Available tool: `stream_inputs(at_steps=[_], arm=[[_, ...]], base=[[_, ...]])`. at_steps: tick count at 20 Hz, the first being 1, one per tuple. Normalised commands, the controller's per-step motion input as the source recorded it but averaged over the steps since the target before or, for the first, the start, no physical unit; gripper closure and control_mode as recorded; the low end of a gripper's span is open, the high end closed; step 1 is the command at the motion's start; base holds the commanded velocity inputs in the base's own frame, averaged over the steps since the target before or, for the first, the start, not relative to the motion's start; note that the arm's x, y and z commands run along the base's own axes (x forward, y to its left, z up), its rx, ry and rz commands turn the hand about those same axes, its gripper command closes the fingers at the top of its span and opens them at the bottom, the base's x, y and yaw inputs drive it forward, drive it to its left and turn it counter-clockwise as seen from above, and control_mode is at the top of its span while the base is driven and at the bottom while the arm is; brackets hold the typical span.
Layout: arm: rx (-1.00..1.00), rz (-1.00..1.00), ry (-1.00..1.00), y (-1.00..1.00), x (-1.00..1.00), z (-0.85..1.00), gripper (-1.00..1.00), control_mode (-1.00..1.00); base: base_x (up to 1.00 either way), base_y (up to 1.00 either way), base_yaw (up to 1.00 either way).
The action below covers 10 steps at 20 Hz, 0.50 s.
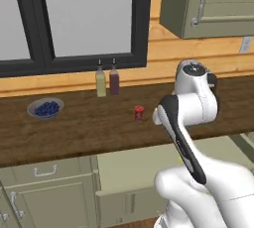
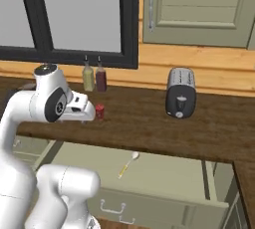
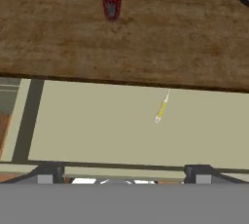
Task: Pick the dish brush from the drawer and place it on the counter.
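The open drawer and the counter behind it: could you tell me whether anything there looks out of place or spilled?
Nothing looks spilled or damaged. The slim yellow-handled dish brush lies slantwise, alone on the floor of the wide sage-green drawer, which is pulled open. The small red can stands upright on the dark brown wooden counter.

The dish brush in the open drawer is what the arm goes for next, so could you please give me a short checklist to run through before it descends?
1. Drawer pulled open: ok.
2. Dish brush lying free on the drawer floor, nothing on it: ok.
3. Gripper above the drawer, brush ahead of the fingertips: ok.
4. Jaws spread wide enough for the handle: ok, tips stand far apart.
5. Bare counter near the red can for placing: ok.
6. Brush handle lined up between the fingers: not ok, it lies off to one side.
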Motion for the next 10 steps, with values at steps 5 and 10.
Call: stream_inputs(at_steps=[5, 10], arm=[[0.00, 0.00, 0.00, 0.00, 0.00, 0.00, -1.00, 1.00], [0.00, 0.00, 0.00, 0.00, 0.00, 0.00, -1.00, 1.00]], base=[[-0.59, -0.11, -0.17], [-0.64, -0.01, -0.15]])
